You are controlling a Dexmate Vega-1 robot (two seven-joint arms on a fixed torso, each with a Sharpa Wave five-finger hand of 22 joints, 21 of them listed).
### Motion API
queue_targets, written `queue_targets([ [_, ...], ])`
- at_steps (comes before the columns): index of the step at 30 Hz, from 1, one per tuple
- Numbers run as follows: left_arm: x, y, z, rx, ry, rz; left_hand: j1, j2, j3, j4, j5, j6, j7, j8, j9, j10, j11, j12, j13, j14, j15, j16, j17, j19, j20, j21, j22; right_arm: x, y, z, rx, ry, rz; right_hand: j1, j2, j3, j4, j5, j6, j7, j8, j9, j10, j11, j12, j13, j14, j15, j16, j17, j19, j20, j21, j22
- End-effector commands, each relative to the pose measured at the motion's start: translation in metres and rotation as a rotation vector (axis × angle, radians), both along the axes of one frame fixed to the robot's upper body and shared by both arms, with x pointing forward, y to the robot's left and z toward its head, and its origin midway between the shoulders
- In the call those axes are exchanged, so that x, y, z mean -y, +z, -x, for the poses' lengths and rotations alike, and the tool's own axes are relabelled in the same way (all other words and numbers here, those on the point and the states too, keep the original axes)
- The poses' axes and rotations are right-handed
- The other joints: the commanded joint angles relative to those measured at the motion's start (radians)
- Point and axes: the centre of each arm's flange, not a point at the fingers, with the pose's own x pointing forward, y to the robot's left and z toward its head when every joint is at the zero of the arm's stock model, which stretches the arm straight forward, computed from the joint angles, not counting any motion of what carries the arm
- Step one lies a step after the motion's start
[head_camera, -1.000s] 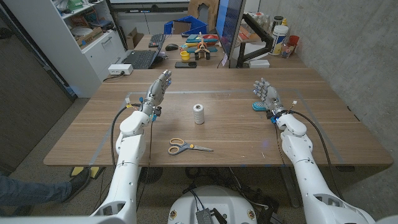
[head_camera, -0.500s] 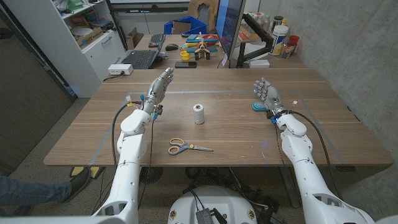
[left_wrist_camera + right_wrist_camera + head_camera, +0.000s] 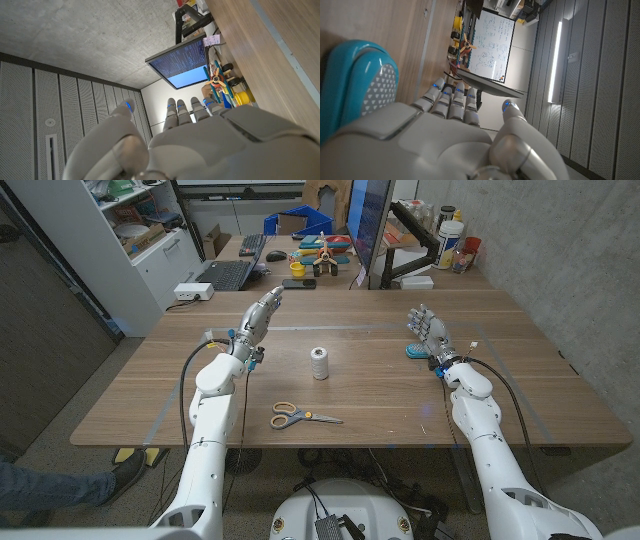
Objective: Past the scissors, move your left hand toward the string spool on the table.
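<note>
Two hands were up over the wooden table [image 3: 500, 395] at this point and neither one had anything in it. The left hand [image 3: 257, 317] was raised over the far-left part of the tabletop, fingers stretched out straight and slightly apart, angled toward the far side and a bit to the right, holding nothing; the left wrist view had the same hand [image 3: 200, 145] with its fingers extended. The string spool [image 3: 319, 363] stood upright around the middle of the table, to the right of that hand and a little nearer, clearly apart from it. The scissors [image 3: 300, 417], orange handles, lay flat near the front edge, nearer than the spool and slightly left of it, not touching it. So I'd say the reach itself was what was in hand here: the left hand already sat farther out than the scissors, but it wasn't at the spool yet. My read is the next move called for swinging that hand rightward and bringing it down and a touch nearer, so the fingers end up just beside the spool without knocking it, since it's a skinny upright thing that would probably tip easily. The right hand [image 3: 428, 333] was held up on the far-right side, fingers spread and empty, next to a teal object [image 3: 415, 351] lying on the table. Looked like it was just waiting, honestly.
</note>
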Motion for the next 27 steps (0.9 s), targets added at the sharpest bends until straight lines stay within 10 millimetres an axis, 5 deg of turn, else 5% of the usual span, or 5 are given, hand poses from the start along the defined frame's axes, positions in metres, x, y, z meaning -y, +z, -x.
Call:
queue_targets([
  [1,0.006,0.006,0.010,0.025,0.008,-0.031,0.026,0.005,0.008,-0.012,0.003,0.015,-0.001,0.005,0.002,0.010,-0.003,0.004,0.002,0.000,-0.001,0.003,-0.001,-0.005,0.005,-0.006,0.001,0.001,0.000,-0.001,0.007,0.003,-0.010,0.003,0.004,0.002,-0.003,0.004,0.006,-0.004,-0.001,0.003,0.010,0.000,0.001,0.004,0.008,0.001,-0.001,0.004,0.014,0.001,-0.003,0.002],
  [27,0.016,0.012,0.028,0.072,0.062,-0.135,0.076,0.021,0.026,-0.045,-0.012,0.018,-0.001,0.001,0.003,0.012,-0.003,0.002,0.002,0.006,0.000,0.001,-0.001,0.015,0.012,-0.015,0.003,-0.001,0.004,-0.002,0.028,-0.006,-0.039,-0.002,0.003,-0.001,-0.002,0.004,0.012,-0.006,0.000,0.004,0.018,-0.004,0.003,0.005,0.014,0.000,-0.001,0.004,0.020,0.001,-0.012,0.002],
])
